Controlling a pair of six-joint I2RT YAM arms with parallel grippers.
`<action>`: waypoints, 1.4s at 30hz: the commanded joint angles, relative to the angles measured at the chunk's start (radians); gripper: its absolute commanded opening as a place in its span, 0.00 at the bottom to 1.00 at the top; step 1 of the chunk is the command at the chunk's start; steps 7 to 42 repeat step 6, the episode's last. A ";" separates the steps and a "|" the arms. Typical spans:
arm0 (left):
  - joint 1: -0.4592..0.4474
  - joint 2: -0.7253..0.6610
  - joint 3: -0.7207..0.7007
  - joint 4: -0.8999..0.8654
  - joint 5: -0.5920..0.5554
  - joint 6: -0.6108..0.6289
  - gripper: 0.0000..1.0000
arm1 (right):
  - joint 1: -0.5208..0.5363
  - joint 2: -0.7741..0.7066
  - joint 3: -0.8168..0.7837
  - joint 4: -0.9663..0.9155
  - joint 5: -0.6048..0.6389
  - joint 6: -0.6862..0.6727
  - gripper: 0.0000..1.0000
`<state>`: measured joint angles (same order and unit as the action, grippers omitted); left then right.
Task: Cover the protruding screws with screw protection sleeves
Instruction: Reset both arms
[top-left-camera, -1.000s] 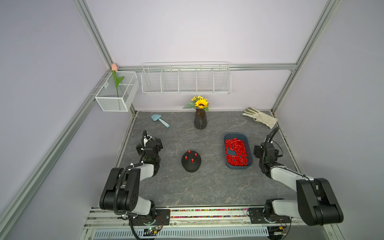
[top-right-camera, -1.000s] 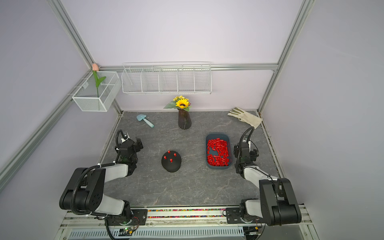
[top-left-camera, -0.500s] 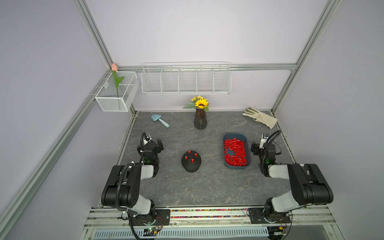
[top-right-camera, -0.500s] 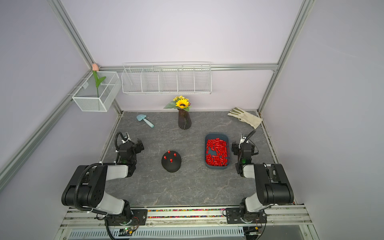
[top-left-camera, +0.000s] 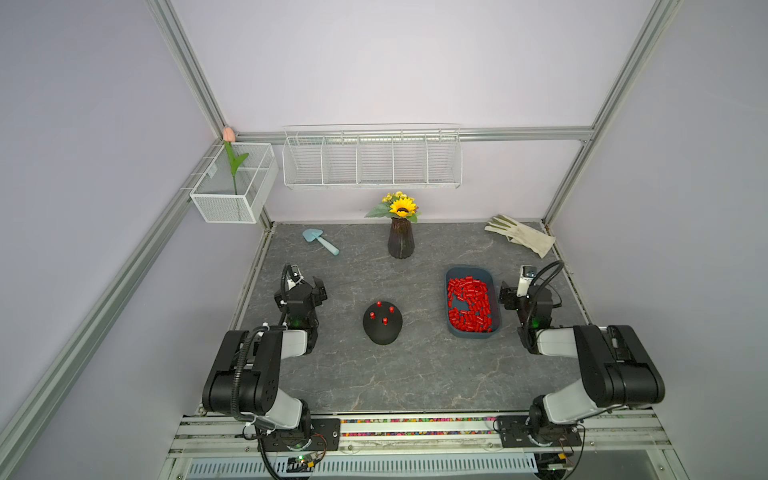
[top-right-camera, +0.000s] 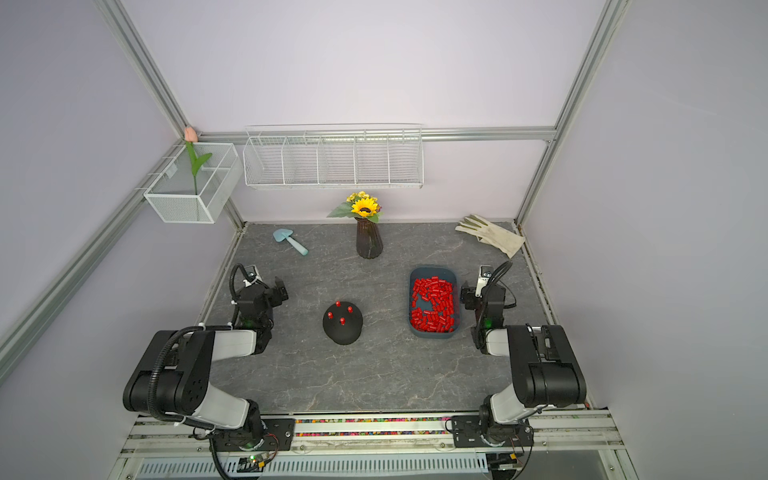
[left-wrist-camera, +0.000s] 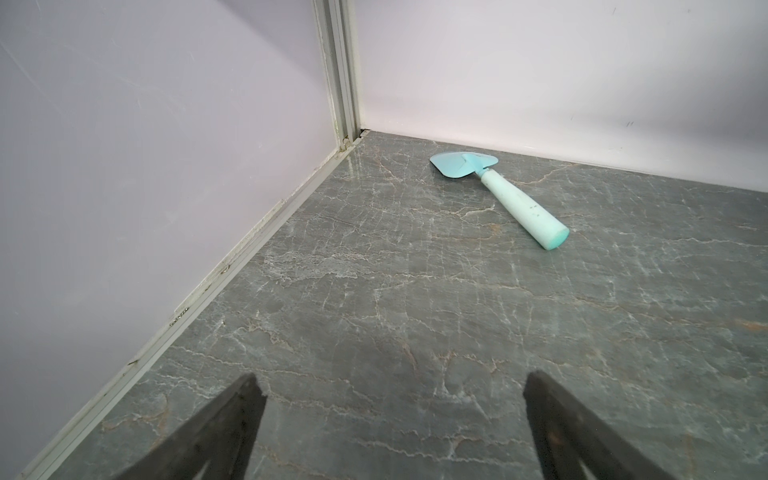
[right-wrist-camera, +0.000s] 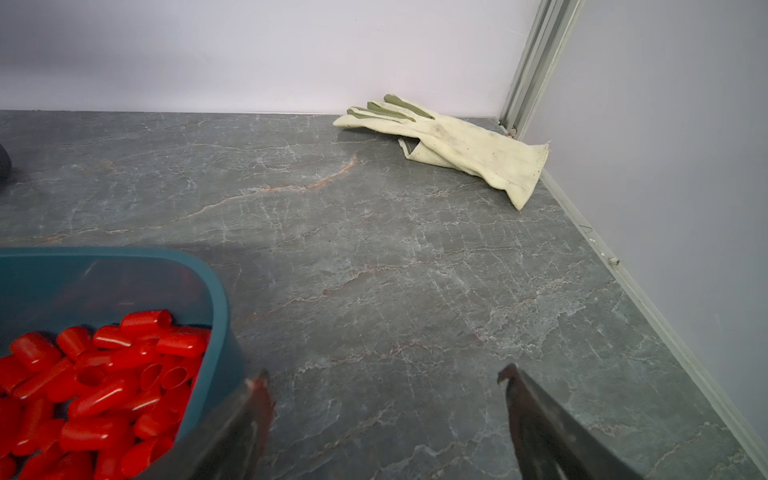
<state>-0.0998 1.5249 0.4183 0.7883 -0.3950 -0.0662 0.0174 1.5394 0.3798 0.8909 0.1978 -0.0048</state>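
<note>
Two black-and-white robot arms lie folded low at the near edge of a grey, marble-veined tabletop (top-left-camera: 415, 374); the left gripper (left-wrist-camera: 392, 376) stands spread wide and empty above bare stone; the right gripper (right-wrist-camera: 383, 372) is likewise parted, nothing between its dark fingers (right-wrist-camera: 540, 424), just beside the dark blue rectangular plastic tray (right-wrist-camera: 220, 299). Between the arms, in both top views, sits the black rounded dome (top-left-camera: 382, 332), well apart from either gripper; four bright red plastic screw protection sleeves (top-left-camera: 385, 321) stand upright on its crown, the protruding screws under them hidden; neither wrist view takes in the dome. To the dome's right the tray holds a loose heap of more sleeves (right-wrist-camera: 104, 374); only the right wrist view shows them as hollow caps open at one end, where the top views give red specks. Farther back, the left wrist view shows up close a pale teal plastic hand trowel (left-wrist-camera: 498, 195) lying flat near the left rear corner; the right wrist view shows a cream cloth glove (right-wrist-camera: 457, 145) in the right rear corner. At the back wall a dark ribbed vase with a yellow sunflower (top-left-camera: 401, 243) is plain in the top views, beneath a white wire shelf (top-left-camera: 372, 166) and a white mesh basket (top-left-camera: 224, 208) holding a pink tulip.
</note>
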 joint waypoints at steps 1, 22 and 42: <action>0.006 0.000 -0.003 0.027 0.005 0.009 1.00 | 0.001 0.007 -0.006 0.023 -0.013 -0.016 0.89; 0.006 0.000 -0.004 0.026 0.006 0.008 1.00 | 0.002 0.003 -0.015 0.034 -0.012 -0.018 0.89; 0.006 0.000 -0.004 0.026 0.006 0.008 1.00 | 0.002 0.003 -0.015 0.034 -0.012 -0.018 0.89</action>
